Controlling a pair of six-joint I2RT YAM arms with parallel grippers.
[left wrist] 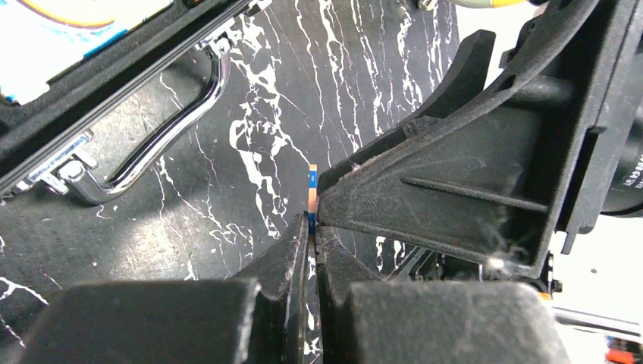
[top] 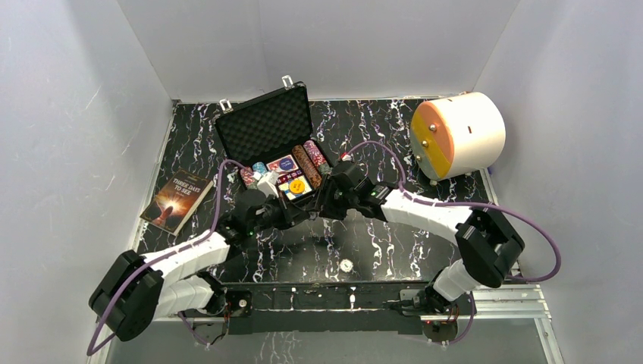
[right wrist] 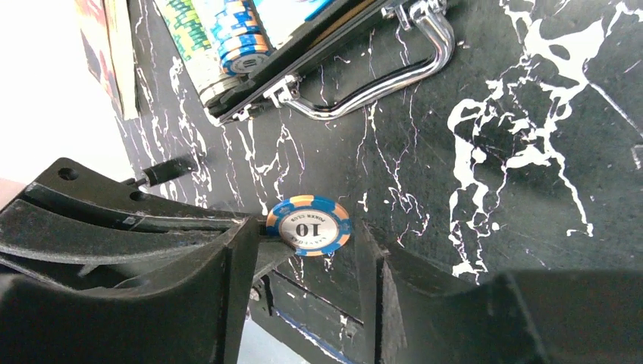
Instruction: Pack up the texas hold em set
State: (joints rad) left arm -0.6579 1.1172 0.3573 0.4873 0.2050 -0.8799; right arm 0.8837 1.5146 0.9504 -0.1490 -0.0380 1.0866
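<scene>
Chip [right wrist: 307, 225] — light, stiff, slick-faced — hangs just in front of the case [top: 265, 125] handle, pinched near its rim by left gripper [left wrist: 311, 227]; right gripper [right wrist: 309, 262] jaws spread, astride it — best taken across flat faces

One case [top: 265, 125], one book [top: 177, 200], one drum [top: 458, 134], one held blue chip [right wrist: 308, 225], two arms [top: 189, 254] [top: 425, 208].
</scene>
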